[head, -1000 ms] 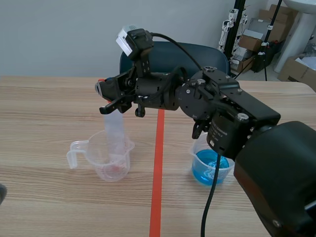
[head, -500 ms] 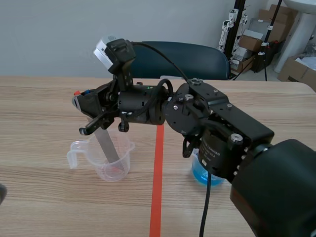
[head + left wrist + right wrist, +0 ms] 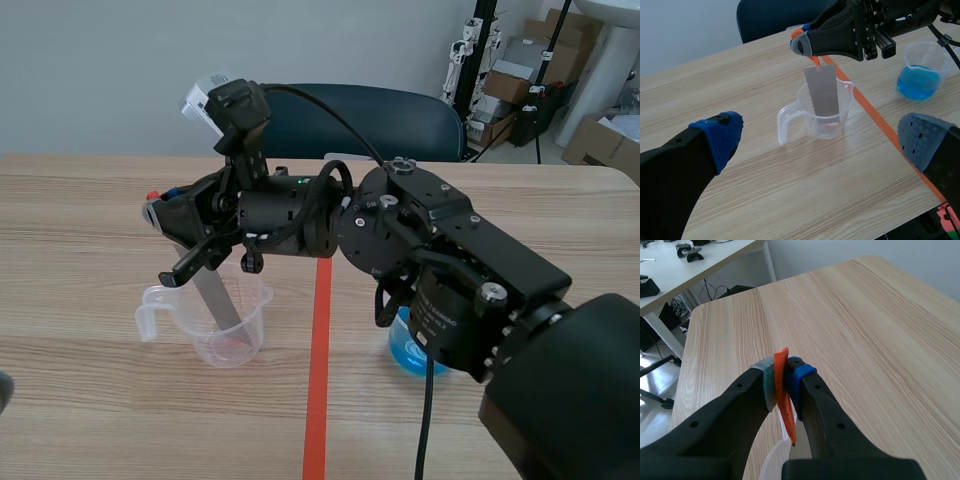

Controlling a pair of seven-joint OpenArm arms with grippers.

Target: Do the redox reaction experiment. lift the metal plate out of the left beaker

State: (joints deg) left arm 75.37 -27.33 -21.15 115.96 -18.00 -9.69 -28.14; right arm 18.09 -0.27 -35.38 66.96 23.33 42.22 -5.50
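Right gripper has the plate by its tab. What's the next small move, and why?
Probably raise the right gripper straight up: it is shut on the orange tab, but the metal plate hangs with its lower end inside the left beaker, below its rim.

Lighting's pretty kind here: bright, even room light, seemingly from above, nothing harsh. The pale wooden table is lit evenly all the way across. The clear plastic beaker with a handle only throws a faint, soft shadow around its base. The grey flat metal plate reads matte, with no hot glare on it, just a smooth tone. The clear beaker of blue liquid kinda glows where light passes through it. The black robot arm swallows most of the light and shows only small highlights on its screws and edges. In the right wrist view, the white desk is the brightest patch, close to washed out.
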